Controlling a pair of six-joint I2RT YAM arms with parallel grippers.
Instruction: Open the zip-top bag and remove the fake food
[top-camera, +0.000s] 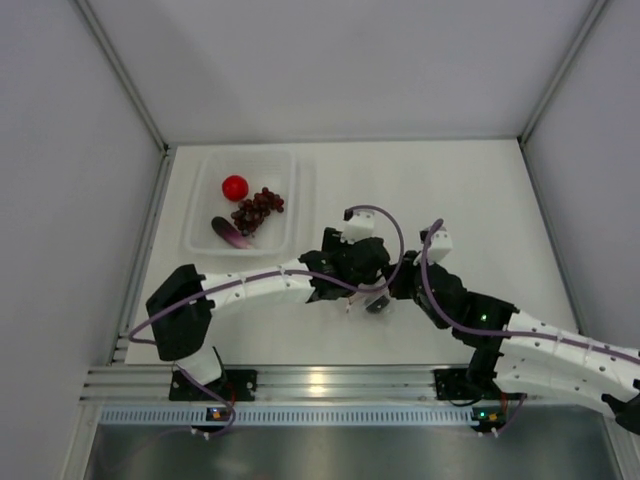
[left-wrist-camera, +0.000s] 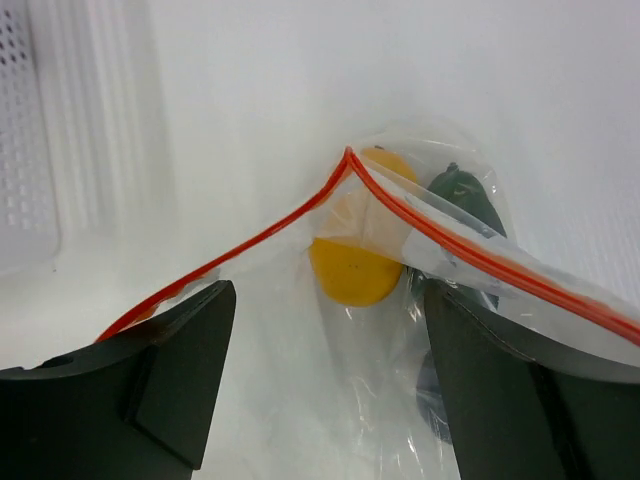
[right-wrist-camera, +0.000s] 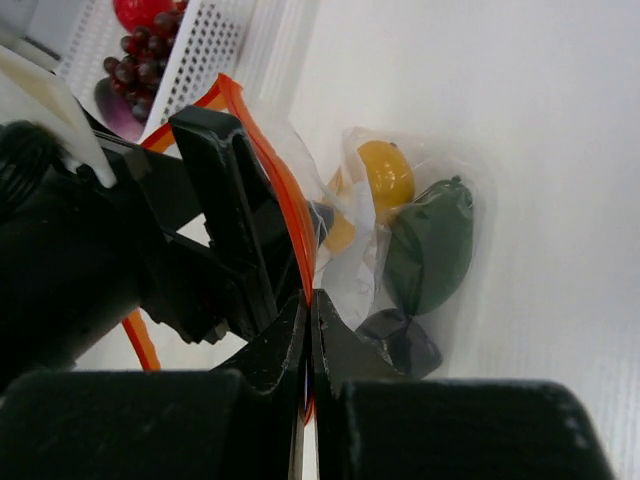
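The zip-top bag (left-wrist-camera: 300, 380) lies on the white table with its red zipper strip (left-wrist-camera: 250, 240) parted into a peak. My left gripper (left-wrist-camera: 325, 380) is open, its fingers (left-wrist-camera: 170, 380) spread at the bag's mouth with clear film between them. Inside the bag are a yellow lemon (left-wrist-camera: 352, 272) and a dark green oval (right-wrist-camera: 430, 245). My right gripper (right-wrist-camera: 311, 300) is shut on the zipper strip (right-wrist-camera: 262, 150) at one lip of the bag. In the top view both grippers meet mid-table (top-camera: 365, 290), hiding most of the bag.
A clear rectangular tray (top-camera: 200, 215) stands at the back left, holding a red tomato (top-camera: 235, 187), a dark grape bunch (top-camera: 257, 210) and a purple eggplant (top-camera: 230, 232). White walls enclose the table on three sides.
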